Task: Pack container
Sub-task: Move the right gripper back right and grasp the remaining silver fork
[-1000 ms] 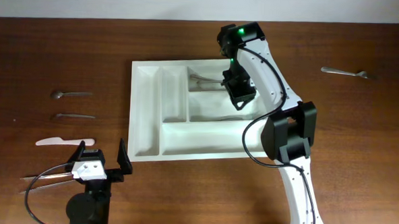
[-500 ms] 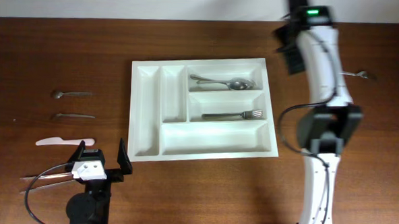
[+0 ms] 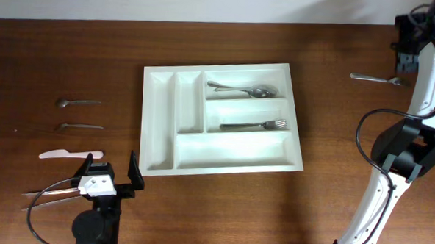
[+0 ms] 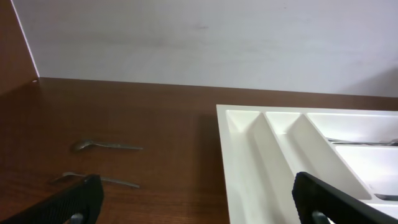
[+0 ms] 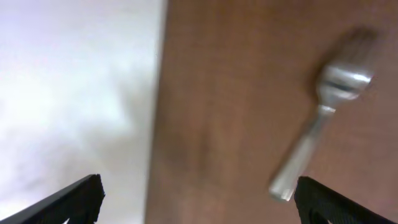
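Left gripper (image 3: 112, 169): fingers spread wide, nothing between them. Tray (image 3: 158, 127): white, five compartments, flat on the table (image 3: 58, 56), just ahead of the left fingers and off toward the right-hand fingertip. Contents: spoon (image 3: 241, 88) in the wide compartment farthest from those fingers, fork (image 3: 254, 126) in the next one. Two small spoons (image 4: 102, 146) lay ahead of the left-hand fingertip. Right gripper (image 5: 199, 202): fingers parted, empty; one blurred piece of cutlery (image 5: 317, 130) lay ahead of its right-hand fingertip, untouched.
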Robot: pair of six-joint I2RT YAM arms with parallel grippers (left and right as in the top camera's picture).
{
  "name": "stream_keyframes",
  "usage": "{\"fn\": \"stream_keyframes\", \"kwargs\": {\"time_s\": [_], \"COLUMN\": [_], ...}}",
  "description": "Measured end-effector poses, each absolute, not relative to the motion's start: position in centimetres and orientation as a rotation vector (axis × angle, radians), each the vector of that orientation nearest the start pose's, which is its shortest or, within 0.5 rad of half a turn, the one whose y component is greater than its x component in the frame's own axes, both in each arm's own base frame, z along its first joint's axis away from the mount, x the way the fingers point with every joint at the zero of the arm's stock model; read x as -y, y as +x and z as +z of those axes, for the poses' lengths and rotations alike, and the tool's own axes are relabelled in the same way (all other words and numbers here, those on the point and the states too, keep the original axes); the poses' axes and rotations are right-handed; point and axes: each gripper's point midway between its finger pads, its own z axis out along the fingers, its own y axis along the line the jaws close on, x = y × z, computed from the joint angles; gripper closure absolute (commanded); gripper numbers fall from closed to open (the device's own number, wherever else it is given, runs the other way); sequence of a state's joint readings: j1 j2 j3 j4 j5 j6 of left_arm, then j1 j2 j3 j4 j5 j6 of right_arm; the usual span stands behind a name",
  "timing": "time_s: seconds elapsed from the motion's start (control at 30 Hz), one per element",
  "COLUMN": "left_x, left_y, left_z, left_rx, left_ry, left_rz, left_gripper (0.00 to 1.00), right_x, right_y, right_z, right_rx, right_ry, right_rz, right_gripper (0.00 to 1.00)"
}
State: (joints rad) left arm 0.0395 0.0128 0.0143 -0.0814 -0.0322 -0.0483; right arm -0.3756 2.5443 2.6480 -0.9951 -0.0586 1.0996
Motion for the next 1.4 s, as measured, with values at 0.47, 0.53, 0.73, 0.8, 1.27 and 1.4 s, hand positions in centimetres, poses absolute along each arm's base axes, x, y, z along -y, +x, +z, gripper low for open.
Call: {"fn": "stream_keyframes", "kwargs": {"time_s": [0.47,0.53,0.73,0.8,1.27,1.4], "left_x": [-1.5,-1.5,-1.5,-1.5,-1.5,-1.5], "left_y": [24.6,24.6,24.6,24.6,24.6,24.6], "left_z": [15.8,15.8,15.8,15.8,15.8,15.8], "left_rx": [-1.648,-1.648,-1.648,-1.648,-1.648,-1.648], "left_ry": [-0.097,-0.097,-0.097,-0.097,-0.097,-0.097], "left_rz": [0.02,0.02,0.02,0.02,0.02,0.02], "left_gripper": [0.01,0.01,0.01,0.01,0.01,0.01], "right_x": [20.0,20.0,19.9,19.9,21.4,22.7], "right_y": [60.6,60.5,60.1,60.0,57.3,56.4], "right_z": [11.8,10.6,7.7,7.1,3.8,3.6], "right_rx": [-1.983,-1.998,-2.04,-2.048,-2.092,-2.08], "right_ry": [1.591,1.606,1.646,1.653,1.775,1.809], "right_rz": [0.402,0.395,0.374,0.37,0.252,0.222], "right_gripper": [0.96,0.96,0.96,0.96,0.96,0.96]}}
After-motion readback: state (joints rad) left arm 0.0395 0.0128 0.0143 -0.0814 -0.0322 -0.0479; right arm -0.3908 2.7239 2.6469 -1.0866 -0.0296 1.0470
